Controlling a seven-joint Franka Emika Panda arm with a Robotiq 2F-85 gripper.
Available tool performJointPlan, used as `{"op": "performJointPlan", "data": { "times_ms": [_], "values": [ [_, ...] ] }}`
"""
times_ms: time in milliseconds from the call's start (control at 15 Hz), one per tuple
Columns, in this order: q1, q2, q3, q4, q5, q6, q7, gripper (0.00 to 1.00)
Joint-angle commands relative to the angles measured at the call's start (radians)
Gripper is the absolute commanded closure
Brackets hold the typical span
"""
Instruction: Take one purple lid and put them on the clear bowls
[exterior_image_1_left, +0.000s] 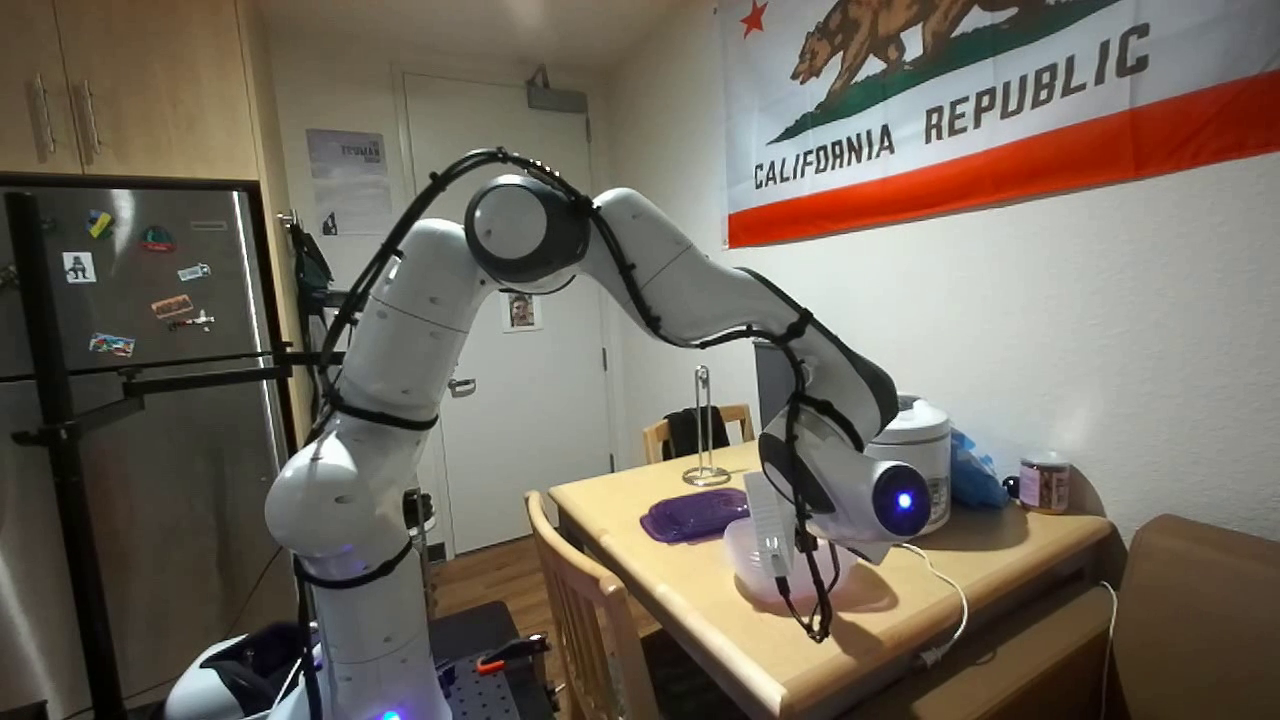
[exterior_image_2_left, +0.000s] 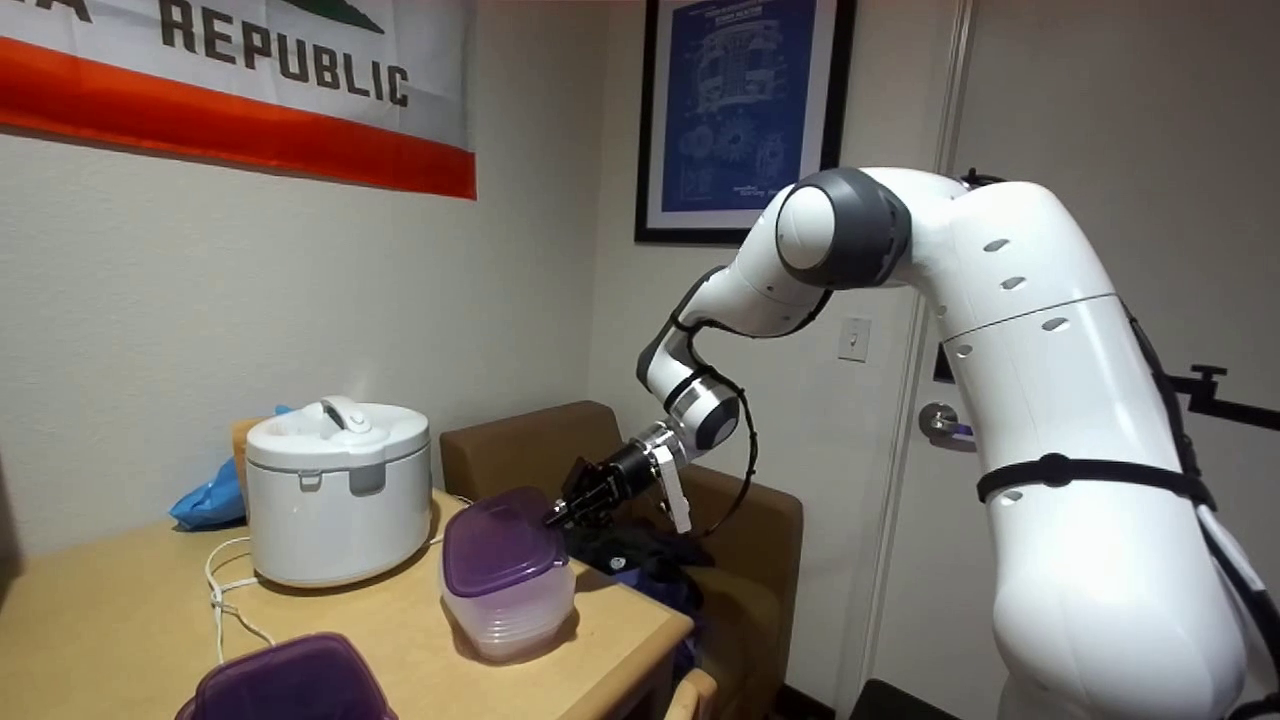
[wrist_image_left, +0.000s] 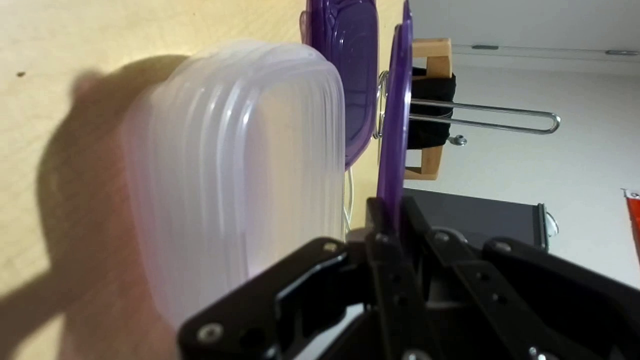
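Purple lid (wrist_image_left: 395, 120) pinched by edge between fingers (wrist_image_left: 417, 225), jutting out above clear bowls (wrist_image_left: 230, 175).

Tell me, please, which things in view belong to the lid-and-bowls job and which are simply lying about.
Part of the job:
purple lid, gripped by the tool
nested clear bowls, not yet covered

Just lying about on the table:
other purple lid or lids
white rice cooker
blue plastic bundle
metal stand
jar

"CALIFORNIA REPUBLIC" runs in dark capitals across a wall flag (exterior_image_1_left: 1000, 125) in an exterior view. Print on a framed blue poster (exterior_image_2_left: 745, 110) is illegible.
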Motion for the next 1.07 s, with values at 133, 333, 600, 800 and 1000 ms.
{"op": "performJointPlan", "data": {
  "times_ms": [133, 333, 600, 800, 1000],
  "values": [
    [-0.03, 0.06, 0.007, 0.034, 0.018, -0.014, 0.035, 0.98],
    [-0.047, 0.082, 0.005, 0.031, 0.022, -0.019, 0.034, 0.98],
    [-0.07, 0.102, 0.002, 0.031, 0.027, -0.025, 0.037, 0.98],
    [-0.078, 0.106, 0.004, 0.032, 0.032, -0.025, 0.04, 0.98],
    [-0.076, 0.097, 0.006, 0.031, 0.047, -0.026, 0.039, 0.98]
  ]
}}
